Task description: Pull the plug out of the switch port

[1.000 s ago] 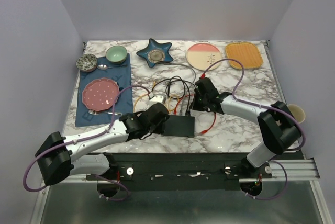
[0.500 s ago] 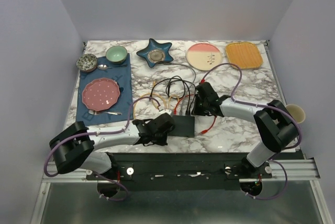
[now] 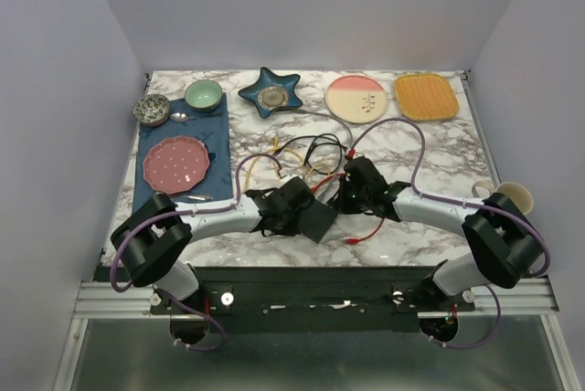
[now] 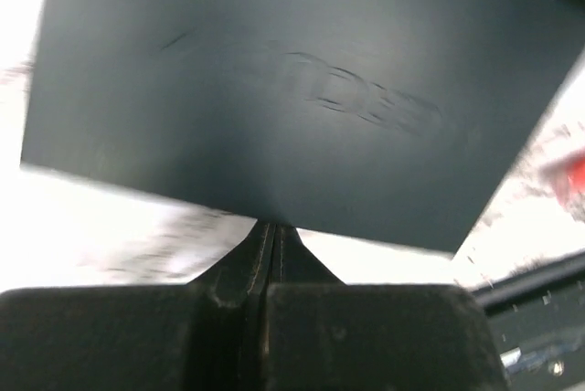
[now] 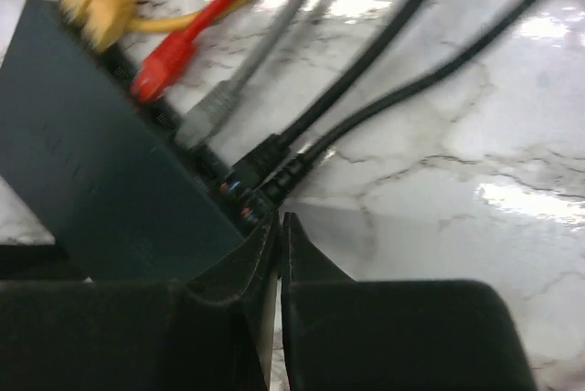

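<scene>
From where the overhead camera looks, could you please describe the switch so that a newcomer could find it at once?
Start at the near edge of the marble table, midway between the two arms. There, where the left gripper and the right gripper meet, lies the switch. It is the only flat matte-black box, and the coloured cables all run to its far edge.

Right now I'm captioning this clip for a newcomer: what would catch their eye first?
Mid-table, both arms converge on the black switch, which sits askew with a fan of yellow, red, grey and black cables plugged along its edge. Behind, colourful dishes line the far side, notably a blue star-shaped dish.
</scene>
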{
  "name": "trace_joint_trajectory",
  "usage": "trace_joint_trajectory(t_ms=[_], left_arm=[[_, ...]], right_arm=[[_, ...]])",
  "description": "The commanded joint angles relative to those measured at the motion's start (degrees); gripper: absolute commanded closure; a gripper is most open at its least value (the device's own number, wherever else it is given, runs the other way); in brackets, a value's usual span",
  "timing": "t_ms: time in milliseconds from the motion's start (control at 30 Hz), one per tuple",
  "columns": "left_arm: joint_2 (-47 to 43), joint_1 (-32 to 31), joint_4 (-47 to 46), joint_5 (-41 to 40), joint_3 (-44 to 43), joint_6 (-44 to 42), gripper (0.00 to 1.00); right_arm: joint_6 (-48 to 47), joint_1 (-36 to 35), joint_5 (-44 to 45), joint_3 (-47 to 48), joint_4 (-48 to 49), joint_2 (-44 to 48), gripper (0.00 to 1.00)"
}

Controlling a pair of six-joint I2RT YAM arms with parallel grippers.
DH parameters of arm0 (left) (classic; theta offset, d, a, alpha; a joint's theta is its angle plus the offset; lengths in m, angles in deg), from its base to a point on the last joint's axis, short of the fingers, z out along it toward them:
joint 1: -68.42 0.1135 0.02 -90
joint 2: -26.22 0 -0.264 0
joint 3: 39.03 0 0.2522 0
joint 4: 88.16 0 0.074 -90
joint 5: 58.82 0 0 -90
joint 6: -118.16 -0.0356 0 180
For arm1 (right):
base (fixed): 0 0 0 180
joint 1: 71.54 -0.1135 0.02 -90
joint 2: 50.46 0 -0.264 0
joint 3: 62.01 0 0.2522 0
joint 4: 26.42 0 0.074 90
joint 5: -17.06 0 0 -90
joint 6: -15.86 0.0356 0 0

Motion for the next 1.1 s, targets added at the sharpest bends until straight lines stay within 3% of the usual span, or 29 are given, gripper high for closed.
trace_joint_trajectory(t_ms=[0, 333, 500, 600, 767, 900, 1067], left_arm=[[0.0, 7.0, 0.8, -5.9, 0.0, -0.7, 0.98], [-0.9, 16.8, 3.8, -8.1, -5.6, -2.9, 0.94], [-6.1, 19.2, 5.8, -14.8, -6.6, -1.3, 0.88], [-11.2, 19.0, 6.2, -14.1, -5.5, -1.9, 0.84], [-15.7, 13.8, 6.1, -7.1, -2.8, -4.7, 0.77], [-14.8, 3.4, 6.9, -5.1, -2.0, -6.3, 0.77], [-12.8, 0.7, 4.9, 0.6, 1.0, -5.1, 0.78]], right_arm=[[-1.4, -5.7, -8.2, 0.8, -2.0, 1.1, 0.87], [-4.5, -11.7, -11.3, 10.5, -2.0, -8.0, 0.92], [-5.2, -11.7, 3.4, 11.2, -5.0, 1.6, 0.92], [-7.4, -10.9, 11.4, 14.2, -7.1, 6.0, 0.9], [-9.9, -4.5, 9.8, 23.4, -9.2, 0.6, 0.87], [-12.0, -2.6, 7.9, 34.7, -11.6, -10.8, 0.91], [-13.5, -2.3, 6.7, 44.4, -15.5, -23.6, 0.95]])
